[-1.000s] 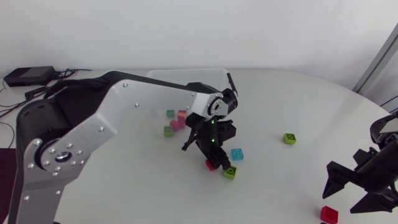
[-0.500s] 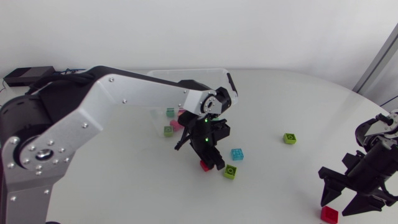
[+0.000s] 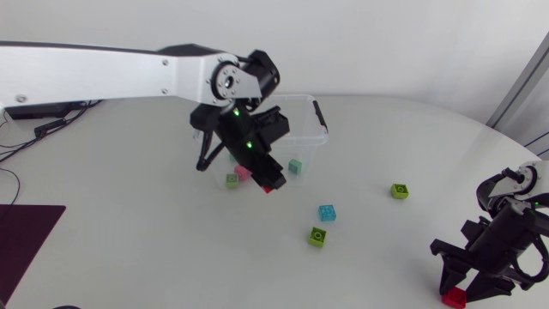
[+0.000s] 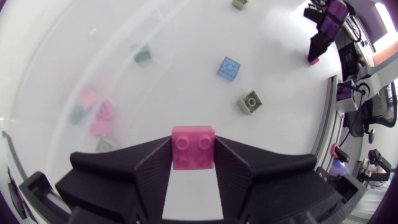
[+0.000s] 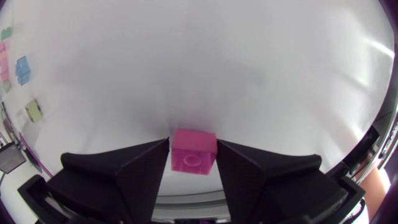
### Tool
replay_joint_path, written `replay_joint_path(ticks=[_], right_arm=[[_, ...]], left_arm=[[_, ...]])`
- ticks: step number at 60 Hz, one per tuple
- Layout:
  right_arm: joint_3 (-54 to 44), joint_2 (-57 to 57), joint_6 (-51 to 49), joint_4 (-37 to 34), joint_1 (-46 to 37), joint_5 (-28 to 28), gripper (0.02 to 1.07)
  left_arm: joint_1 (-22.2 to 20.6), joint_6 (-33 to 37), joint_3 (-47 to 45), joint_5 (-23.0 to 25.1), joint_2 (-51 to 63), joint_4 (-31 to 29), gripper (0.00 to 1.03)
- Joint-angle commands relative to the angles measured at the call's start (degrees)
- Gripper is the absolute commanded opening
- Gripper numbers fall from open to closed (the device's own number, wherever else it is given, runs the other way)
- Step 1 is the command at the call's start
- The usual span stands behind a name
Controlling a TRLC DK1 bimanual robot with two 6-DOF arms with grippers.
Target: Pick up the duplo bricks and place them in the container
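Note:
My left gripper (image 3: 268,182) hangs above the table just in front of the clear container (image 3: 313,116), shut on a red brick (image 3: 273,186) that sits gripped between its fingers (image 4: 193,147). Inside the container lie a teal brick (image 3: 294,166), a pink brick (image 3: 243,172) and a green one (image 3: 232,180). At the front right my right gripper (image 3: 463,287) stands down over a second red brick (image 3: 453,299) on the table. That brick (image 5: 194,151) lies between the fingers, which stand close on both sides with a thin gap showing.
Loose on the table are a blue brick (image 3: 327,212), a green brick (image 3: 317,236) and another green brick (image 3: 400,190) further right. The table's front right edge runs close behind my right gripper.
My left arm has lifted the red brick and carried it back left toward the container. My right gripper has come down around the other red brick and its fingers have narrowed.

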Motion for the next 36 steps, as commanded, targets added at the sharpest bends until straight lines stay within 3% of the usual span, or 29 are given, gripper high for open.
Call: replay_joint_path(ticks=[1,13,20,36], right_arm=[[-1.1,-1.2,-1.1,0.6,0.2,0.2,0.39],[-1.9,-7.1,-1.4,1.0,2.2,0.4,0.29],[-1.6,-14.1,-0.3,0.7,6.9,1.7,0.28],[6.2,-23.9,5.1,-1.4,18.2,1.9,0.28]], left_arm=[[1.7,0.7,-1.4,0.2,-4.7,1.7,0.23],[4.4,-1.9,-1.1,0.2,-9.0,7.8,0.24],[6.8,-4.2,-4.7,0.2,-10.7,17.9,0.24],[12.5,-8.0,-7.4,-0.7,-7.4,32.2,0.26]])
